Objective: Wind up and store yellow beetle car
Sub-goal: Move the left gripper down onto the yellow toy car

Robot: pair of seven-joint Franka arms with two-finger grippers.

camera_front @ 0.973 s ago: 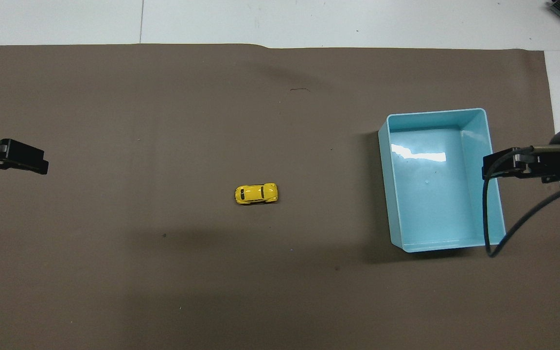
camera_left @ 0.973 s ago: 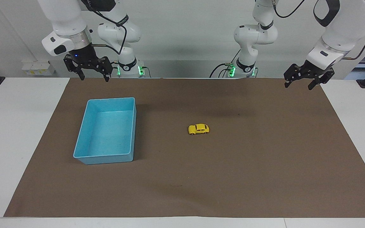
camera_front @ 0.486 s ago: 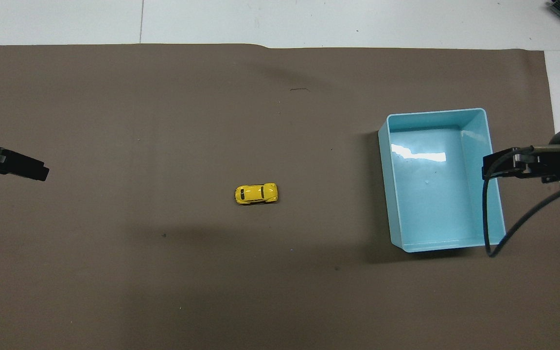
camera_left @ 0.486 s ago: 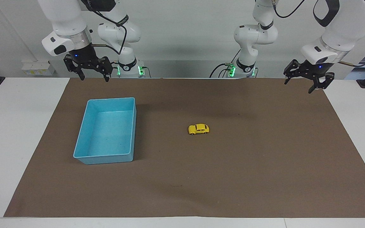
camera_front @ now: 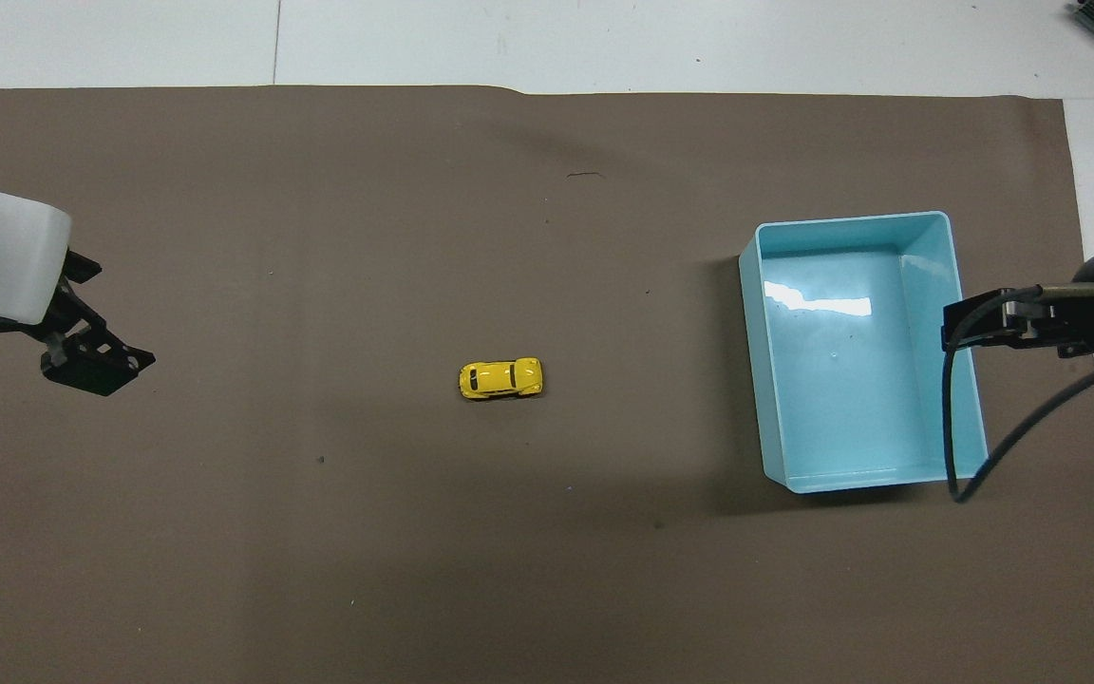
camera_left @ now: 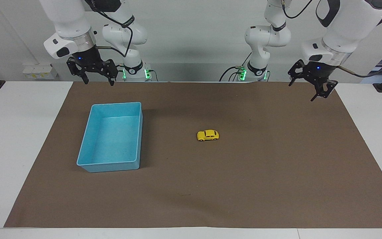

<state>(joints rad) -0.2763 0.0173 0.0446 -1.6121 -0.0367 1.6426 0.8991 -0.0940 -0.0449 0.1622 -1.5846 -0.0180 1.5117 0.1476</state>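
**The left arm starts toward the little car**

The yellow beetle car sits on its wheels near the middle of the brown mat. Nothing touches it. It is in the same spot as a second ago, so no one has wound it up yet.

What has changed is the left gripper. A second ago it hung at the left arm's end of the table, near the mat's edge. Now it has turned and swung a bit inward, over the mat, toward the car. In the overhead view the left gripper and its white wrist now show more over the mat. Its fingers are spread open and hold nothing. It is still high up and well apart from the car. I think this is the start of the reach, so the task has only just begun.

The blue bin stands on the mat toward the right arm's end of the table, well apart from the car. It is empty inside. This looks like the place where the car should go at the end.

The right gripper waits up in the air over the mat's edge by the robots, close to the bin. Its fingers are open and empty too. It has not moved.
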